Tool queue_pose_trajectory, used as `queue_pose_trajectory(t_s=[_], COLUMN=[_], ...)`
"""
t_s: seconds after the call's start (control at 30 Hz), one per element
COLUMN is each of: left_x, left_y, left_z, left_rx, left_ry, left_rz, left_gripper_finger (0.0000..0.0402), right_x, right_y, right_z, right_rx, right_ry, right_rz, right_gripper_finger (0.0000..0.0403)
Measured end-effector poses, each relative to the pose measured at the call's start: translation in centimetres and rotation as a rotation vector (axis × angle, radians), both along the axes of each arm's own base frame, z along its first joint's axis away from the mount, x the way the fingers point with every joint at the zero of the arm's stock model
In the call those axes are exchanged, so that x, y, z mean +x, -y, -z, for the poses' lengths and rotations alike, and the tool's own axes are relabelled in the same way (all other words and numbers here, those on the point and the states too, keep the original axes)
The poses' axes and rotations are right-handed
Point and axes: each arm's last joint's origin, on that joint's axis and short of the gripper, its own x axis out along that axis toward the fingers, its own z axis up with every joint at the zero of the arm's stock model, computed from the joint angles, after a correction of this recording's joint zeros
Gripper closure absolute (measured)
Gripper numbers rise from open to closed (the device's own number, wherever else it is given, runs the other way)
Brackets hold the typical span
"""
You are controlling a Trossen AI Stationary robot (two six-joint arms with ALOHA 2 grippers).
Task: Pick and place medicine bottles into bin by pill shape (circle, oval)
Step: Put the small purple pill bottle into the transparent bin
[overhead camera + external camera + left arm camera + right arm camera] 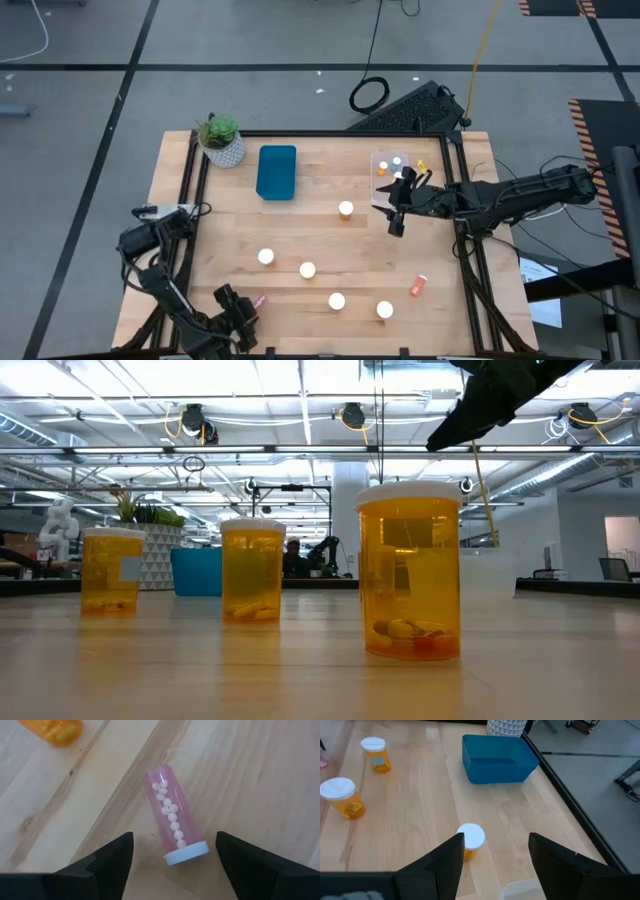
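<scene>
A slim pink medicine bottle [171,815] lies on its side on the table near the front left [259,299], with round pills inside and its white cap [186,854] toward my left gripper. My left gripper [175,840] is open, one finger on each side of the cap end, not touching it [238,312]. My right gripper [495,840] is open above the table's right part [396,218], to the right of an upright amber bottle [470,841] with a white cap [346,209]. Several more amber bottles stand upright mid-table [307,269].
A blue bin [277,172] sits at the far middle beside a potted plant [221,140]. A clear bin [397,170] holding small bottles stands at the far right. An orange bottle [418,286] lies on its side at the front right. Black frame rails [190,200] run along the table's sides.
</scene>
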Motion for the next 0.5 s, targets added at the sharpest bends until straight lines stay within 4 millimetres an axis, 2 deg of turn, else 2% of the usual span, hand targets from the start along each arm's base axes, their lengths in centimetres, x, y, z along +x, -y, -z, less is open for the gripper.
queue_pose_trajectory(t_s=[0.5], left_x=[-0.51], left_y=[0.02], left_z=[0.36], left_rx=[0.043], left_ry=[0.005], left_rz=[0.001], left_gripper_finger=[0.0268], right_x=[0.02], right_y=[-0.01], right_z=[-0.02], right_rx=[0.008], right_ry=[0.006], right_rz=[0.005], right_gripper_finger=[0.0186])
